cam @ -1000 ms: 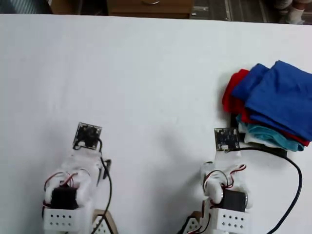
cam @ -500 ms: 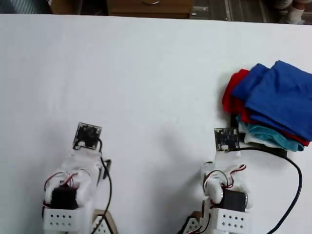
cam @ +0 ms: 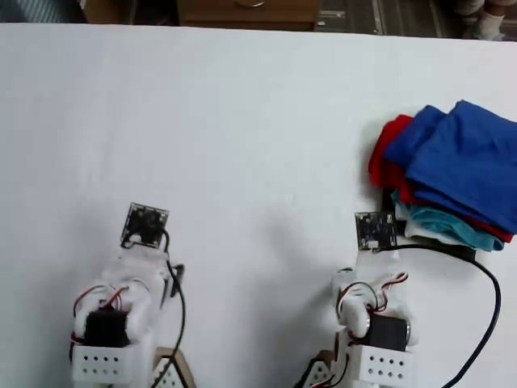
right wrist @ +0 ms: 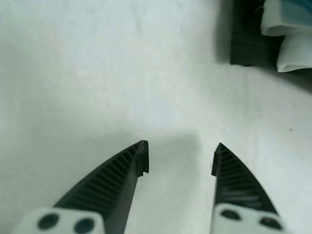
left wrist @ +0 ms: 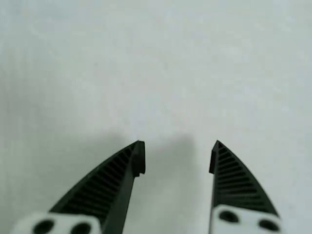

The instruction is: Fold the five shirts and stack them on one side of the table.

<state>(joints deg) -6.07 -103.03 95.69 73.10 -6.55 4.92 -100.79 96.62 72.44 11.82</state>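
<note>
– White table [cam: 242,121], two arms at its near edge. Where are the shirts?

– Piled at the table's right side, as seen from above. The stack [cam: 452,186] has a blue shirt [cam: 472,162] on top. Below it lie a red shirt [cam: 388,162], a teal shirt [cam: 448,228] and a white shirt [cam: 416,229]. A black shirt [right wrist: 248,39] is at the bottom, and its corner pokes out toward the arms.

– How is the left arm [cam: 121,311] posed?

– Folded back over its base, well apart from the pile. Its wrist points away over the bare cloth. The left gripper [left wrist: 178,146] hangs low above the table with its jaws spread. Nothing is between them, and a shadow lies on the cloth at the tips.

– And the right arm [cam: 371,319]?

– Folded the same way, just beside the near corner of the stack. The right gripper [right wrist: 180,145] is spread apart and empty over plain cloth. The black and white edges of the pile are near its tips, though it touches none of the shirts.
</note>
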